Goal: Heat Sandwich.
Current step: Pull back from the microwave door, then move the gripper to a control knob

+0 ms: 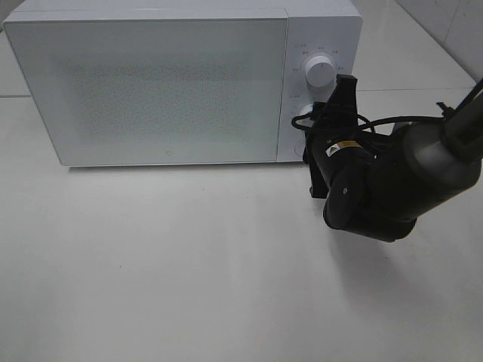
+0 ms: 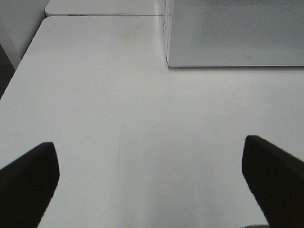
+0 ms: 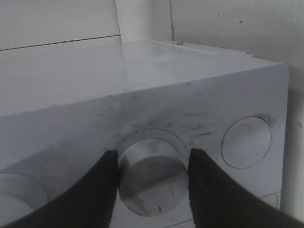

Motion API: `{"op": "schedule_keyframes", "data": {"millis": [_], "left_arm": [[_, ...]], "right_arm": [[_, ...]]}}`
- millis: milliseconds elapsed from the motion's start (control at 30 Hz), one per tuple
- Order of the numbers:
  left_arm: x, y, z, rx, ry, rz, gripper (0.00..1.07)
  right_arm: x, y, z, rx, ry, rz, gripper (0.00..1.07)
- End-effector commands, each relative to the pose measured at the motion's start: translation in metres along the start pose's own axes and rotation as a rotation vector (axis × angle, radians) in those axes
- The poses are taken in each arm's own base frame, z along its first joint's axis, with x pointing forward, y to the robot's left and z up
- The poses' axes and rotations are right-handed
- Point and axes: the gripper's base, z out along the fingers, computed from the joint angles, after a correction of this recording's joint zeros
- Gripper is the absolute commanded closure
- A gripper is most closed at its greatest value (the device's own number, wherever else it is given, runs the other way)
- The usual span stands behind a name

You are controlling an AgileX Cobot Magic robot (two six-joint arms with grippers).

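The white microwave (image 1: pixel 158 83) stands at the back of the table with its door closed. The sandwich is out of view. My right gripper (image 1: pixel 312 115) reaches the control panel, and the wrist view shows its dark fingers (image 3: pixel 102 190) pressed against both sides of a round knob (image 3: pixel 152 178). The upper knob (image 1: pixel 320 72) stays free above it. My left gripper (image 2: pixel 149 145) hangs open over bare table with nothing between its fingers; it does not show in the exterior view.
A white table (image 1: pixel 189 279) carries the microwave. The left wrist view shows the microwave's lower front corner (image 2: pixel 171 59) and the table's far edge (image 2: pixel 99 15). A round button (image 3: pixel 247 142) sits beside the gripped knob.
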Motion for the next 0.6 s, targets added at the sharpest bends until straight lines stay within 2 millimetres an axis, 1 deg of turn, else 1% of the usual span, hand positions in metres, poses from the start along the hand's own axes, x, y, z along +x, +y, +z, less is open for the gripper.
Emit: {"op": "schedule_keyframes", "data": {"millis": [33,100,133,167,233,267,300,333,400,433,467,533,600], "left_arm": [[0.0024,-0.0003,-0.0026,-0.002,-0.028,-0.001,0.04],[0.0024,-0.0003,-0.0026,-0.002,-0.028,-0.001,0.04],[0.0024,-0.0003,-0.0026,-0.002,-0.028,-0.001,0.04],[0.0024,-0.0003,-0.0026,-0.002,-0.028,-0.001,0.04],[0.0024,-0.0003,-0.0026,-0.002,-0.028,-0.001,0.04],[0.0024,-0.0003,-0.0026,-0.002,-0.028,-0.001,0.04],[0.0024,-0.0003,-0.0026,-0.002,-0.028,-0.001,0.04],[0.0024,-0.0003,-0.0026,-0.002,-0.028,-0.001,0.04],[0.0024,-0.0003,-0.0026,-0.002,-0.028,-0.001,0.04],[0.0024,-0.0003,-0.0026,-0.002,-0.028,-0.001,0.04],[0.0024,-0.0003,-0.0026,-0.002,-0.028,-0.001,0.04],[0.0024,-0.0003,-0.0026,-0.002,-0.028,-0.001,0.04],[0.0024,-0.0003,-0.0026,-0.002,-0.028,-0.001,0.04]], "right_arm": [[-0.0027,0.0255,-0.0003,-0.192,-0.05,0.001,0.72],[-0.0027,0.0255,-0.0003,-0.192,-0.05,-0.003,0.66],[-0.0027,0.0255,-0.0003,-0.192,-0.05,-0.003,0.66],[-0.0027,0.0258,-0.0004,-0.194,-0.051,-0.003,0.6],[-0.0029,0.0265,-0.0005,-0.202,-0.054,-0.011,0.54],[-0.0029,0.0265,-0.0005,-0.202,-0.054,-0.011,0.54],[-0.003,0.0269,-0.0006,-0.207,-0.055,-0.017,0.5],[-0.0031,0.0271,-0.0007,-0.209,-0.056,-0.021,0.44],[-0.0031,0.0271,-0.0007,-0.209,-0.056,-0.022,0.39],[-0.0031,0.0271,-0.0007,-0.209,-0.056,-0.022,0.39],[-0.0031,0.0271,-0.0007,-0.208,-0.057,-0.027,0.34],[-0.003,0.027,-0.0006,-0.207,-0.057,-0.033,0.31],[-0.003,0.027,-0.0006,-0.207,-0.058,-0.04,0.31]]}}
